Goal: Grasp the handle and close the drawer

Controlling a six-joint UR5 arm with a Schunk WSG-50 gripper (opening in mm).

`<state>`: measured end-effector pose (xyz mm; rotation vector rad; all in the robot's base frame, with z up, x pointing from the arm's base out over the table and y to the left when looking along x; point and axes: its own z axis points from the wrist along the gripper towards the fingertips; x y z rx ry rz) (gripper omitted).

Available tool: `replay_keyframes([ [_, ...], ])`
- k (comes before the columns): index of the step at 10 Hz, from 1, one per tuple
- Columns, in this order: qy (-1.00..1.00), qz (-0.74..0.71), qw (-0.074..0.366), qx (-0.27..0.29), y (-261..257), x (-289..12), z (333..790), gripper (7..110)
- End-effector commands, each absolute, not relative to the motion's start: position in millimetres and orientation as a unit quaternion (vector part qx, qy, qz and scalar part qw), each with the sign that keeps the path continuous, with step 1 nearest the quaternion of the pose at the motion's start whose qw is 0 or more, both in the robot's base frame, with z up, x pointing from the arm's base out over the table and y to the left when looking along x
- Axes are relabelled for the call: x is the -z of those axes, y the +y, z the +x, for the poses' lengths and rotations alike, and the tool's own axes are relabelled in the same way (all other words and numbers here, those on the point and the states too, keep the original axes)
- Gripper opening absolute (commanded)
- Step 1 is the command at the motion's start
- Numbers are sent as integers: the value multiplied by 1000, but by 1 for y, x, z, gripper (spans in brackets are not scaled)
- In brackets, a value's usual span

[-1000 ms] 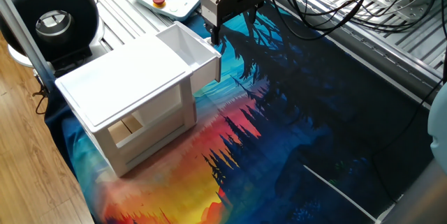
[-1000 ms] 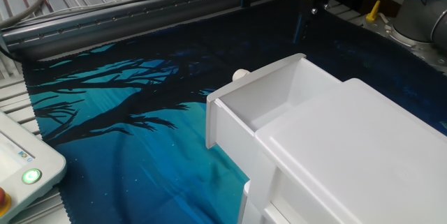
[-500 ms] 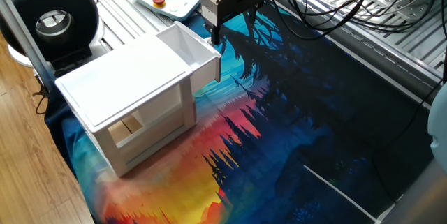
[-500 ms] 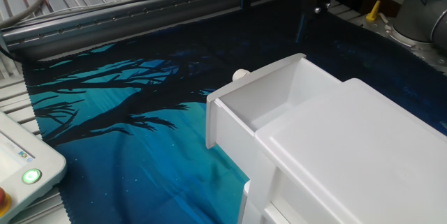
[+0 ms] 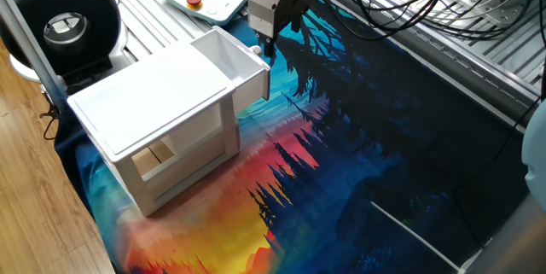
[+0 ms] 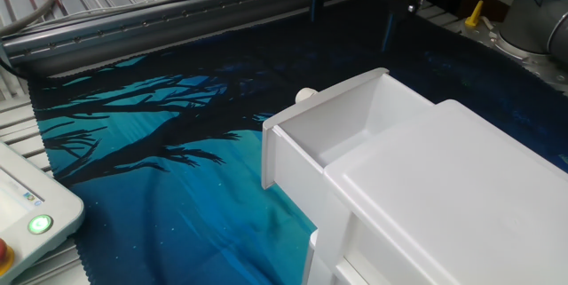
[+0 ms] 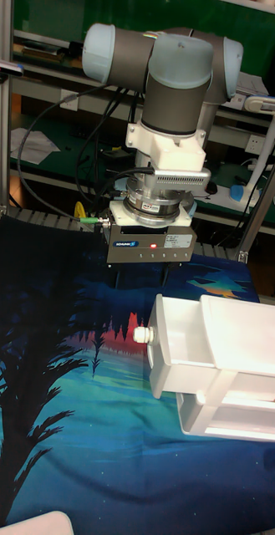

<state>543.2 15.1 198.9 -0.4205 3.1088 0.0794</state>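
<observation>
In the tall fixed view, the handle (image 7: 141, 335) is sticking out at nine o'clock from the front panel of the drawer (image 7: 183, 347), which is standing pulled out from the white cabinet (image 7: 246, 393). The gripper (image 7: 150, 280) is hanging at twelve o'clock above the knob, apart from it, with its two dark fingers (image 7: 119, 276) spread and holding nothing.

In one fixed view, the cabinet (image 5: 153, 120) is sitting on a colourful printed mat (image 5: 341, 137), with the drawer (image 5: 235, 67) projecting toward two o'clock and the gripper (image 5: 266, 45) hovering just beside its front panel.

In the other fixed view, the handle (image 6: 304, 95) is showing at eleven o'clock of the drawer (image 6: 342, 134), and the fingers (image 6: 389, 29) are hanging above it, well separated.
</observation>
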Motion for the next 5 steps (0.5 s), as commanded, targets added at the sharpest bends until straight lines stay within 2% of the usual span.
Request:
replay_keyframes([
  [1,990,-133,2,-38,21,-200,543,7],
  [5,994,-100,-4,-45,23,-201,540,7],
])
